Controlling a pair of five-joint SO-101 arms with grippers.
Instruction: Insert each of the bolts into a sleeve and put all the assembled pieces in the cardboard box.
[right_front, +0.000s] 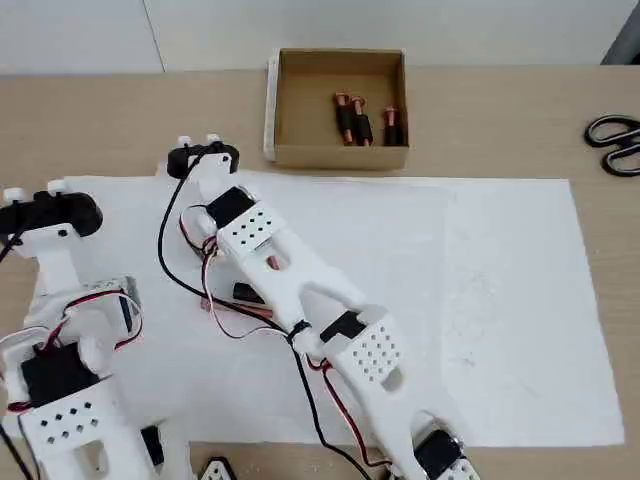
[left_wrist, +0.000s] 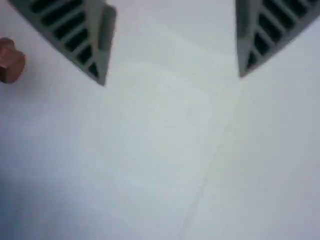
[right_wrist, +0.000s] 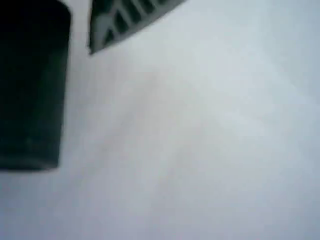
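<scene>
High view: the cardboard box (right_front: 340, 157) sits at the upper middle of the frame with three assembled pieces (right_front: 362, 120) lying in its right half. The white sheet (right_front: 500, 300) covers the table below it. The right gripper (right_front: 198, 142) is at the sheet's upper left corner, just left of and below the box. The left gripper (right_front: 33, 190) is at the far left edge, well apart from the box. Scissors (right_front: 615, 145) lie at the right edge.

Left wrist view: the fingers (left_wrist: 75, 35) of the left gripper stand wide apart over bare sheet, holding nothing. A copper bolt (left_wrist: 10, 60) lies on the sheet outside one finger, close to it but not between the two.

Right wrist view: a dark block (right_wrist: 30, 85) looms close to the camera over the sheet. It may be a sleeve, but I cannot tell that, nor whether the right gripper is gripping or free.

The step in hand looks like picking up that loose bolt. To do it well, the left gripper should shift sideways until the bolt is centred in the gap before it lowers. A close made from here would miss, or nudge the bolt away. It should take the bolt near the head, square to the jaws, so the shank stays free to enter a sleeve.
</scene>
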